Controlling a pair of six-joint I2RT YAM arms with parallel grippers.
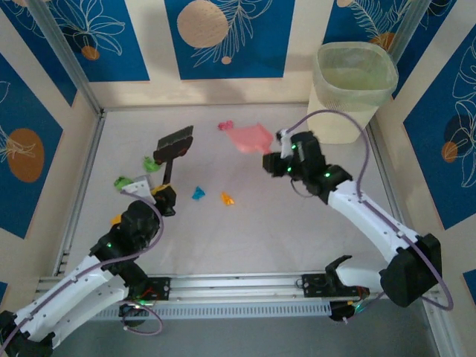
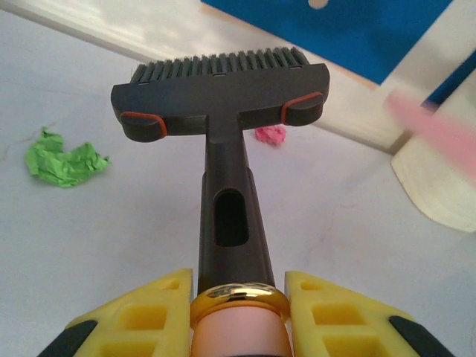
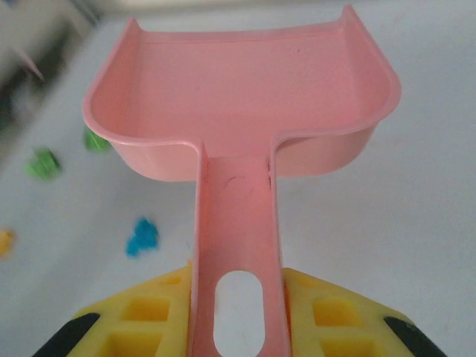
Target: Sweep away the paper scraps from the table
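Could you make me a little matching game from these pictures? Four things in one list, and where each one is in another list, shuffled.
Things:
1. brush
2. dustpan
3. waste bin
4. blue paper scrap

Places:
A. standing in the far right corner
B. lying loose on the table
C. clamped by its handle in the left pincer
D. clamped by its handle in the right pincer

Pairs: 1-C, 2-D, 3-A, 4-B.
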